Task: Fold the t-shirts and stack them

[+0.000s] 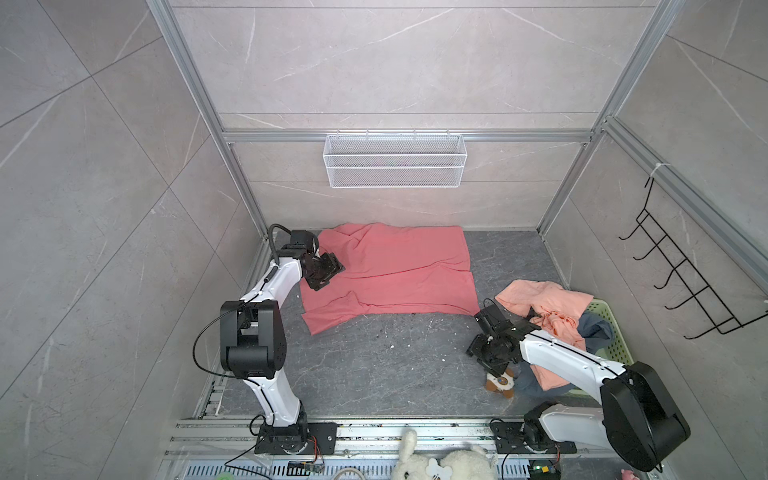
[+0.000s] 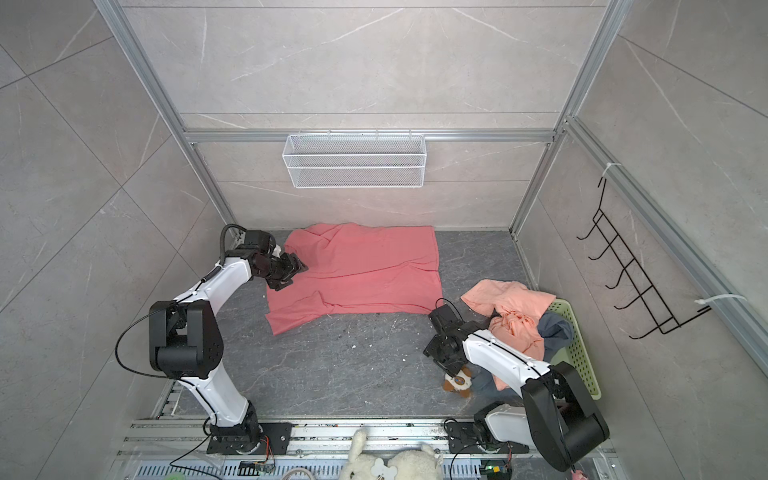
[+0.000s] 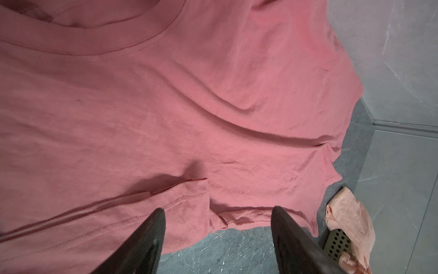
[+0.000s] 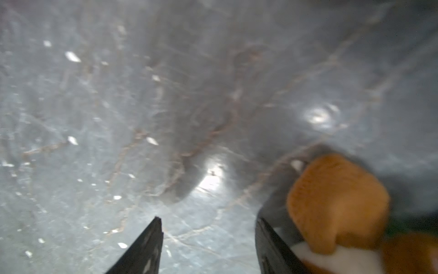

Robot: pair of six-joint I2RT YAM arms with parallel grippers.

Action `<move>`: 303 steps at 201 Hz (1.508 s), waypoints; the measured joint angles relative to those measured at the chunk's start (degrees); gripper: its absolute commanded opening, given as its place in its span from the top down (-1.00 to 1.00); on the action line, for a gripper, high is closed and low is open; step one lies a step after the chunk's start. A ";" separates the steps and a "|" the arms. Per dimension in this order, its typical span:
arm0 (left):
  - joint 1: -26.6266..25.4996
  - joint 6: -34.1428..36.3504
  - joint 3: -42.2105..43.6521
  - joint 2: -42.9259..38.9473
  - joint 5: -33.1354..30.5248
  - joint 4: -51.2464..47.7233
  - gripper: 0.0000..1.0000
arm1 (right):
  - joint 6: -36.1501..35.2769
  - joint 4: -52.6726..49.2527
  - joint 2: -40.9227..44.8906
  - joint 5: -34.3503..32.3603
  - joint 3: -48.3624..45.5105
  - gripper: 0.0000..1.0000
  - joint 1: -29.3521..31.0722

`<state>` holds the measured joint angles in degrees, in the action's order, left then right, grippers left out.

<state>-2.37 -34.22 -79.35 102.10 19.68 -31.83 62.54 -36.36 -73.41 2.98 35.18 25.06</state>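
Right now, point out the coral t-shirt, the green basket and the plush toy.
coral t-shirt (image 1: 395,266): a top view, mid body.
green basket (image 1: 620,338): a top view, perforated wall.
plush toy (image 1: 500,380): a top view, white middle.

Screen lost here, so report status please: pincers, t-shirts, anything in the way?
Left pincer open, empty, over coral-red t-shirt. Right pincer open, empty. Shirt spread out, wrinkled. Plush toy beside right pincer.

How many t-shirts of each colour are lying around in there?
coral-red t-shirt: 1
peach t-shirts: 2, as far as the tangle lets me tell
blue-grey t-shirt: 1
Total: 4
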 measured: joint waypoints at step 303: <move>11.04 4.48 15.10 -0.68 -9.35 -1.79 -0.23 | -3.15 6.23 -31.23 -8.33 34.40 -0.38 -6.75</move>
<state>8.67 -29.74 -64.25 101.43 10.33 -33.63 59.40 -30.13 -104.64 -5.34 69.58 18.31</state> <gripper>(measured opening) 0.613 0.691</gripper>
